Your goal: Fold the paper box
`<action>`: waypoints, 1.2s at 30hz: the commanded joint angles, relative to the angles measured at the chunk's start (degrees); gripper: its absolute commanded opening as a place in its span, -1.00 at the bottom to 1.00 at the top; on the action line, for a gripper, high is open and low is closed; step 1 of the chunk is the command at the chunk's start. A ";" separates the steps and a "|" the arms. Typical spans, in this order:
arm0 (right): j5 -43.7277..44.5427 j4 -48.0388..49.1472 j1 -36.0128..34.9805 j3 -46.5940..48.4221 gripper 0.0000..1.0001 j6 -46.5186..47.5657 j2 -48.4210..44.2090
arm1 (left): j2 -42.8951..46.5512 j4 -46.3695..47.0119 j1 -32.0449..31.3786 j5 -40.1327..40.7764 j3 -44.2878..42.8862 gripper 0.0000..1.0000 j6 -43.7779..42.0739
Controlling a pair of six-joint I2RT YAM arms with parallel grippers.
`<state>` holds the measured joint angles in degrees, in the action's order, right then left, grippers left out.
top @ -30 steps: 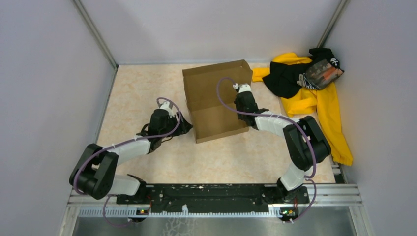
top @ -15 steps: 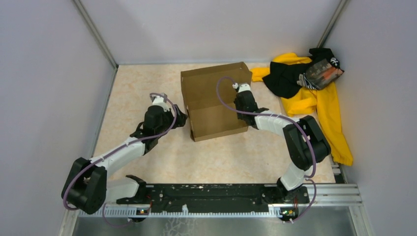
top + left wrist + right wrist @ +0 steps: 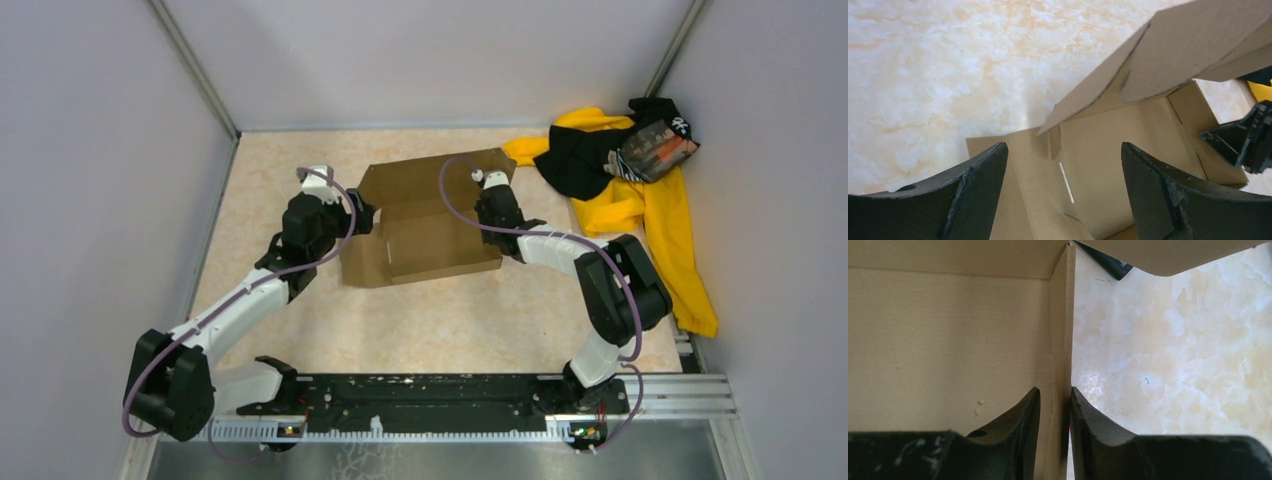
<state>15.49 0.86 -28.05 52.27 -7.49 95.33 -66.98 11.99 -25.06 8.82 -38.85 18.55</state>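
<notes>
The paper box (image 3: 430,235) is brown corrugated cardboard in mid-table, partly formed, with its left flap lying flat on the table and its lid leaning back. My right gripper (image 3: 492,205) is part open around the box's right side wall (image 3: 1060,355), one finger inside and one outside (image 3: 1055,395). My left gripper (image 3: 362,215) hovers at the box's left end, open wide with nothing between its fingers (image 3: 1064,150). In the left wrist view the box's inside floor (image 3: 1108,150) lies below and the raised lid (image 3: 1178,45) rises above.
A pile of yellow and black clothing (image 3: 625,170) lies at the back right, just beyond the box. Grey walls (image 3: 110,150) enclose the marbled table (image 3: 450,320) on three sides. A metal rail (image 3: 430,400) holds the arm bases at the near edge.
My left gripper has opened wider and moved up and back along the box's left end. The box's left flap has dropped flat onto the table. The right arm stayed put.
</notes>
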 commanded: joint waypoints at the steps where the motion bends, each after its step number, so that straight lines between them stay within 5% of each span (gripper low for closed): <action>1: -1.03 2.13 0.12 2.51 -0.45 1.10 -0.06 | -2.22 1.82 2.13 -1.41 -3.14 0.78 -3.65; 8: -2.15 1.53 0.83 2.71 -0.45 2.22 -0.27 | -7.65 6.15 5.26 -6.95 -4.79 0.51 -6.97; 18: -4.05 -0.52 1.60 4.02 -0.50 4.39 0.16 | -14.53 10.89 11.00 -22.28 -9.56 -0.16 -8.12; 36: -4.57 -4.40 1.60 6.60 -0.53 6.25 2.25 | -39.35 1.96 18.91 -54.82 -33.68 -0.06 -0.89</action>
<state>11.22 -3.49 -27.18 55.72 -2.24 96.92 -103.35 17.02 -6.79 -36.07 -67.96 15.79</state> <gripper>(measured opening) 0.239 0.459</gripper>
